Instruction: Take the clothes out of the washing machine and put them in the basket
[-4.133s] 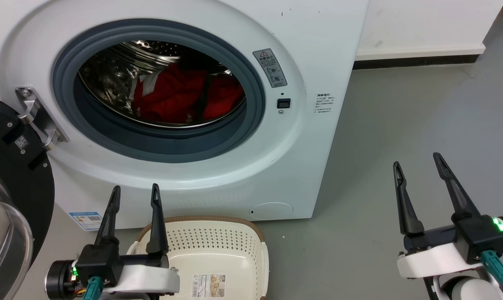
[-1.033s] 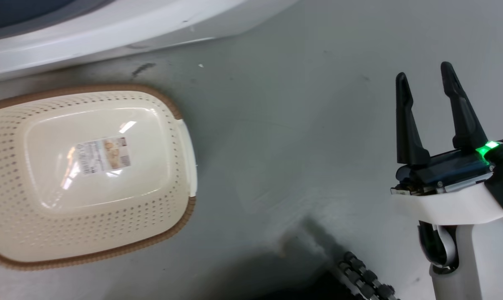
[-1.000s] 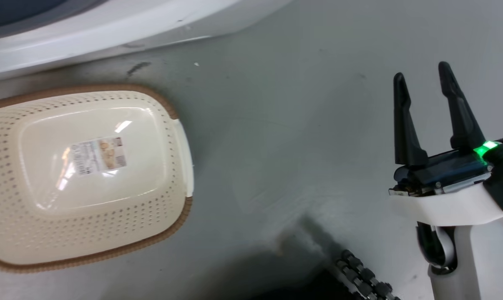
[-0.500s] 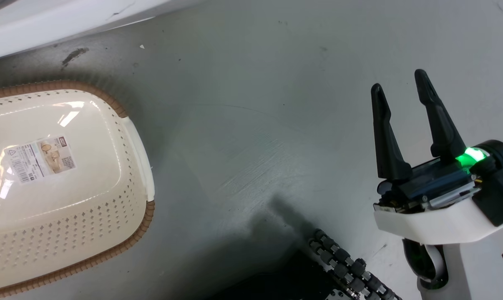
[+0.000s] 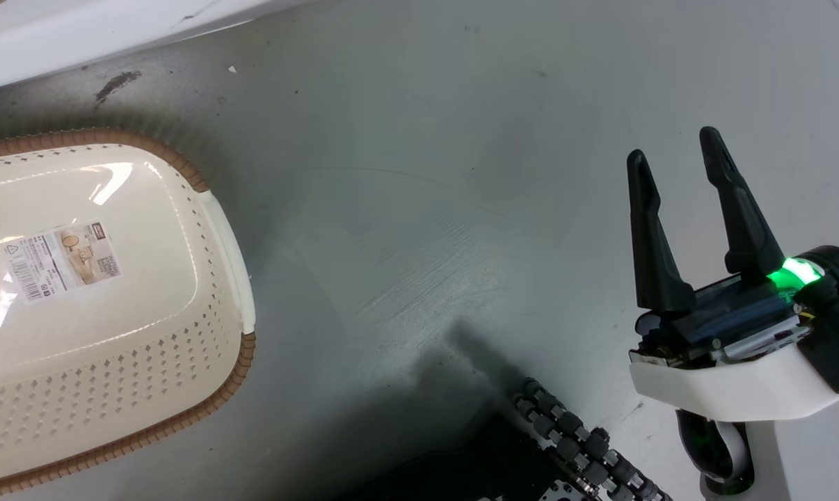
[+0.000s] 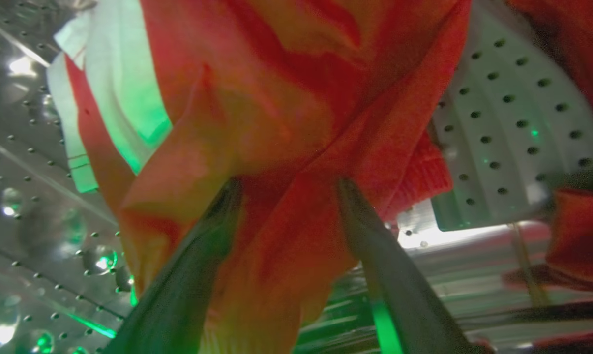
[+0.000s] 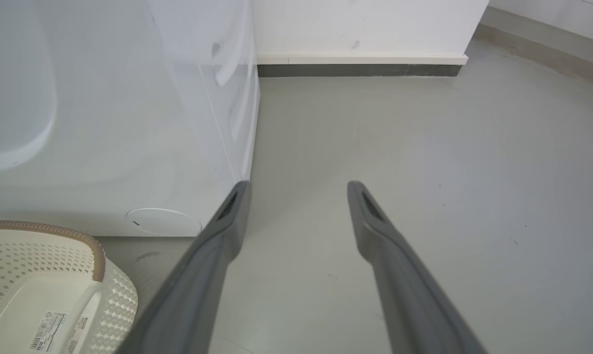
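inside the drum point(image 6: 21, 172), the left gripper point(image 6: 286, 188) sat open astride a fold of the red clothes point(image 6: 277, 108), likely needing to close and pull toward the empty basket point(image 5: 183, 167) at left, while the right gripper point(image 5: 673, 146) hung open.

Black-fingered right gripper point(image 5: 673, 145) — white wrist point(image 5: 732, 390), green light point(image 5: 789, 271)

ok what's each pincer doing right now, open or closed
Left pincer: open around a fold of the red clothes, not clamped on it.
Right pincer: open, holding nothing.
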Robot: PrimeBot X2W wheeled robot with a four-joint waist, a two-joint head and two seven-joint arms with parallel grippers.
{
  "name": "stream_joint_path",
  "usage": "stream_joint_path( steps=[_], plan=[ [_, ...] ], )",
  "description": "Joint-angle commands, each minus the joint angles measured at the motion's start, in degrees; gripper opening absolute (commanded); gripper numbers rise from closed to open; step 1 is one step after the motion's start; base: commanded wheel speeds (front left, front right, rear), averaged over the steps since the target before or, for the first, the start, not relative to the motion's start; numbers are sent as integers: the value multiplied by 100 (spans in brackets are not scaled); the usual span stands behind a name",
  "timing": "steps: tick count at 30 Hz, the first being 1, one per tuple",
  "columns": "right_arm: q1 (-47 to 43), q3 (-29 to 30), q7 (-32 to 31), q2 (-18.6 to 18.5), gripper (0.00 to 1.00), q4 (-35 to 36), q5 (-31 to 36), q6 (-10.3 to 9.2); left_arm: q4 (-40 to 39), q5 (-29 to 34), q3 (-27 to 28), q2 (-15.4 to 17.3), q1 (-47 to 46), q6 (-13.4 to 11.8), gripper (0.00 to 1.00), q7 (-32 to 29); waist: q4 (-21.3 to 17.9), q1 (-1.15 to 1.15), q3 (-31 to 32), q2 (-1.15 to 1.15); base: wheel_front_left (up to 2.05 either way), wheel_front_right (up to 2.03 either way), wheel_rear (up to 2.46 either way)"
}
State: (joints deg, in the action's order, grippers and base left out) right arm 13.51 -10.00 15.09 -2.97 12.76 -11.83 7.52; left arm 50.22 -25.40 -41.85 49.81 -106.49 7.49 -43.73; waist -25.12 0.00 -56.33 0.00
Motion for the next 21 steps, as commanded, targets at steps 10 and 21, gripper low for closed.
stream_joint_path(
  steps=[10, 21],
  plan=[
    [-21, 63, 12, 17, 100, 122, 6, -6, 112, -220, -144, 41, -156, -12, 0, 217, 41, 0, -62, 0, 0, 0, 0],
    [253, 117, 12, 16, 100, -10, -39, -6, 355, -106, -150, -36, -244, -65, 0, 1323, -28, 0, 84, 0, 0, 0, 0]
  ],
)
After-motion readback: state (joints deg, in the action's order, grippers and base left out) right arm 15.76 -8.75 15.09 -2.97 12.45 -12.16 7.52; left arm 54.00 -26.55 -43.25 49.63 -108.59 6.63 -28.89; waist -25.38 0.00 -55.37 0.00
